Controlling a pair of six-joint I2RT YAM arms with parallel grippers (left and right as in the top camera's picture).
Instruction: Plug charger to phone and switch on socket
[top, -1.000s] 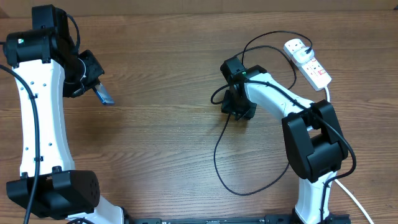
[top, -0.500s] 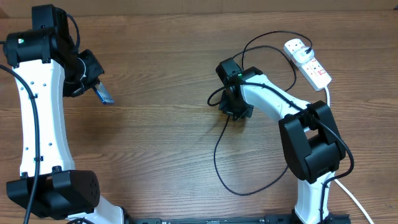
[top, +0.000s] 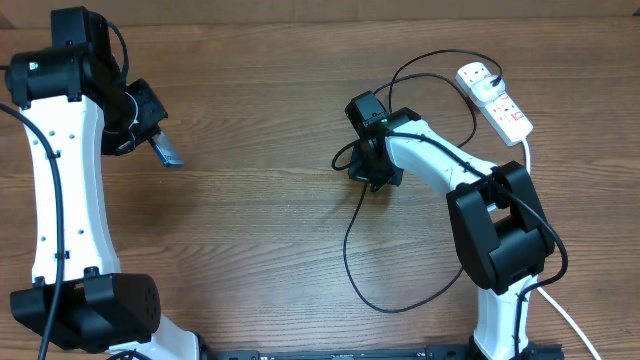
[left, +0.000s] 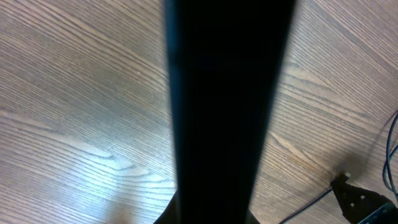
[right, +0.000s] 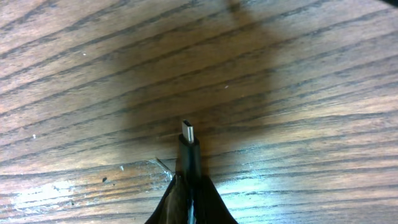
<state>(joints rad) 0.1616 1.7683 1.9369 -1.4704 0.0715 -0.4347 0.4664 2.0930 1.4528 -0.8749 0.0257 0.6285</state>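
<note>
Seen from overhead, the left claw (top: 148, 135) is pinching the phone (top: 166, 151). The phone sticks out from the tips with one thin edge turned up, held off the worktop (top: 250, 220). The left wrist view gives only a very close look. There the phone (left: 230, 93) is a wide dark band running forward from the claw and covering the middle of the picture, so the fingers are hidden and the screen cannot be seen.

The right claw (top: 372, 178) is well apart from the left one. From overhead its body hides what it holds. One sees only the charger (top: 348, 250) coming out below the claw in a large loop, and another loop going beyond the claw to the socket (top: 500, 105), where the plug sits in the far end.

The right wrist view shows the missing part. The right claw (right: 189, 193) is pressed together on the charger (right: 189, 152) just behind its small metal tip, which points straight forward from the fingers over the wood. I cannot tell if the tip touches the wood. The socket lies well to the outer side of the right claw.
</note>
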